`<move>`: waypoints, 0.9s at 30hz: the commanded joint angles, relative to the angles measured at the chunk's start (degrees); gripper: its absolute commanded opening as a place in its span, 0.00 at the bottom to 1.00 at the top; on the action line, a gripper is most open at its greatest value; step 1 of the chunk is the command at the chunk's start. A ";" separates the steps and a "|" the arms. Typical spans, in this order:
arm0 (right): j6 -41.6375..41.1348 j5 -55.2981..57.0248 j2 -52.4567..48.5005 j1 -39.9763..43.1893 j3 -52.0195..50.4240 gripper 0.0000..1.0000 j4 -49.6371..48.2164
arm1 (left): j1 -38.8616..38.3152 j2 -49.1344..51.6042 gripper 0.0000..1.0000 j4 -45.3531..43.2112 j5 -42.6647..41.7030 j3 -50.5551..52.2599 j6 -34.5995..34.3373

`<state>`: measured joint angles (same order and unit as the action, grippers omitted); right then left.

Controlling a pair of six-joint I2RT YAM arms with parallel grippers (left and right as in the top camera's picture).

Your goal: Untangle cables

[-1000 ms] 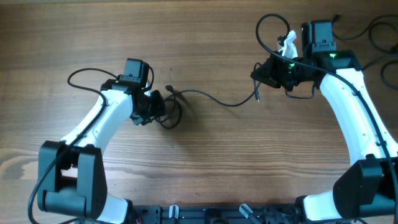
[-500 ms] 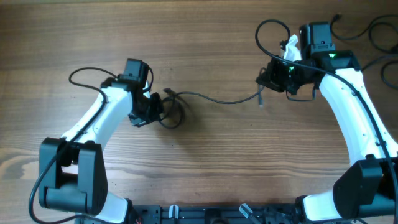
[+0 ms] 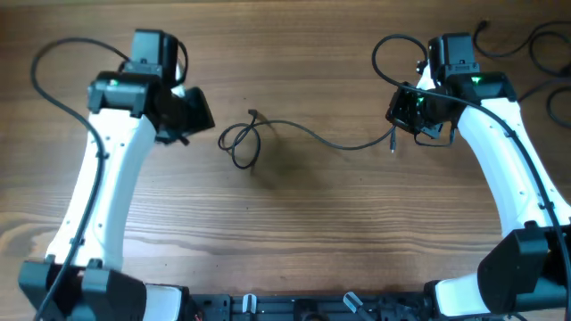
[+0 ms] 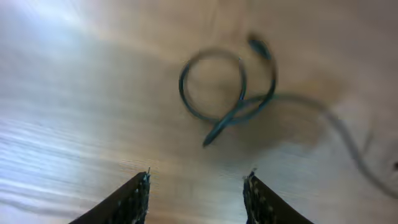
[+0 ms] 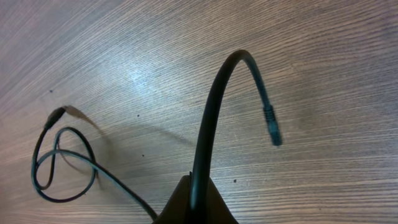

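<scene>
A thin black cable [image 3: 308,135] lies on the wooden table, with a small looped knot [image 3: 241,143] at its left end. It runs right to my right gripper [image 3: 403,114], which is shut on it near its plug end [image 3: 393,143]. In the right wrist view the cable [image 5: 208,124] arcs up out of the shut jaws [image 5: 194,186] to the plug [image 5: 271,124]. My left gripper [image 3: 192,111] is open and empty, raised up and to the left of the knot. The left wrist view shows the loops [image 4: 227,87] blurred beyond the open fingers [image 4: 198,186].
More black wires [image 3: 535,45] lie at the table's far right corner. The arms' own thicker wires arch over each wrist [image 3: 393,45]. The table [image 3: 294,232] is bare wood.
My left gripper has let go of the knot and lifted away up and to the left. My right gripper has pulled its cable end a little to the right, and the strand lies straighter.
</scene>
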<state>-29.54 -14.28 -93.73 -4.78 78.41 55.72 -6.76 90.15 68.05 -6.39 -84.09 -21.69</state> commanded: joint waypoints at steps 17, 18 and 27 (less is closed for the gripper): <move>-0.44 -3.78 0.39 0.13 -0.15 0.04 -0.57 | -15.98 7.85 0.38 -27.47 6.99 16.17 -3.80; -0.37 -3.78 0.39 0.13 -0.15 0.04 -0.57 | -15.96 8.31 0.38 -26.60 6.99 16.17 -3.80; -0.42 -3.78 0.39 0.13 -0.15 0.04 -0.74 | -15.72 14.93 0.19 -24.63 19.98 18.58 -7.06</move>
<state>-29.74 -17.12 -93.73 -4.78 78.39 55.09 -22.76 103.20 43.59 2.24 -66.85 -25.41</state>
